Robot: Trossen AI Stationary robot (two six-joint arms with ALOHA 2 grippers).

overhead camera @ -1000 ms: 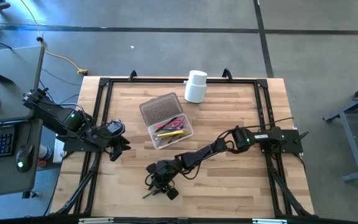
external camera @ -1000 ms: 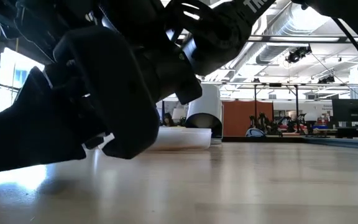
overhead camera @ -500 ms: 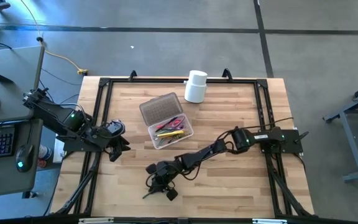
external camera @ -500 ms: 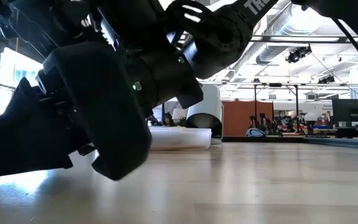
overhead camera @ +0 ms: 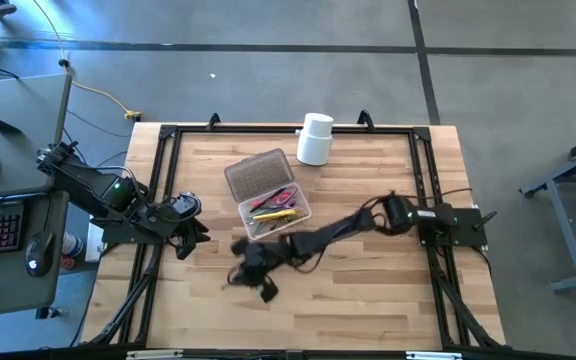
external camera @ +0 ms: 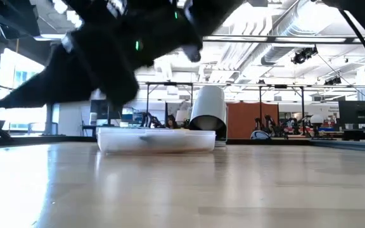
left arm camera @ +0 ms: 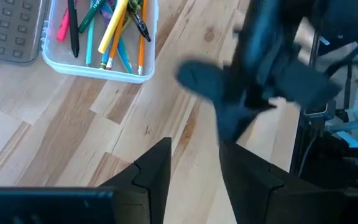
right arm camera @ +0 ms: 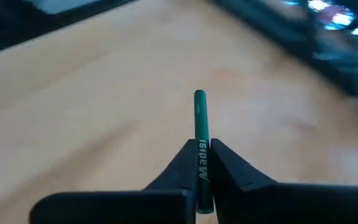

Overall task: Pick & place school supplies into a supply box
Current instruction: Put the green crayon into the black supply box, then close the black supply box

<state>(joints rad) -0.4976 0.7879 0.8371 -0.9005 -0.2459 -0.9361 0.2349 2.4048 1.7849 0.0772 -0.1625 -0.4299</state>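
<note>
- High view: the right arm reaches from the bench's (overhead camera: 368,300) right edge toward the middle, its tool (overhead camera: 251,270) blurred just off the near end of the supply box (overhead camera: 268,195).
- Right wrist view: the right tool (right arm camera: 202,163) has its two dark fingers (right arm camera: 178,167) pressed onto a green pencil (right arm camera: 201,127) with pale lettering; the pencil sticks forward out of the fingertips, its far end over bare wood.
- The supply box sits on the bench left of centre with its grey textured lid (overhead camera: 253,172) folded open on the far side. Pens and pencils (overhead camera: 271,205) in yellow, pink and orange lie inside the clear tray.
- Left wrist view: the same tray (left arm camera: 98,65) holds a yellow marker (left arm camera: 114,28), an orange pencil (left arm camera: 143,34), a black pen (left arm camera: 73,28), a pink one (left arm camera: 63,28) and some teal pencils (left arm camera: 92,40). The right arm crosses as a dark blur over the wood nearby.
- The left tool (overhead camera: 190,235) waits at the bench's left edge, well apart from the box; in its own view the left fingers (left arm camera: 157,171) stand spread with bare wood showing between them, holding nothing.
- A white cylindrical container (overhead camera: 315,138) stands at the far edge of the bench, beyond the box.
- Low view: the box (external camera: 157,139) and the white container (external camera: 208,114) appear across the wood, and the dark blurred arm hangs clear above the surface.
</note>
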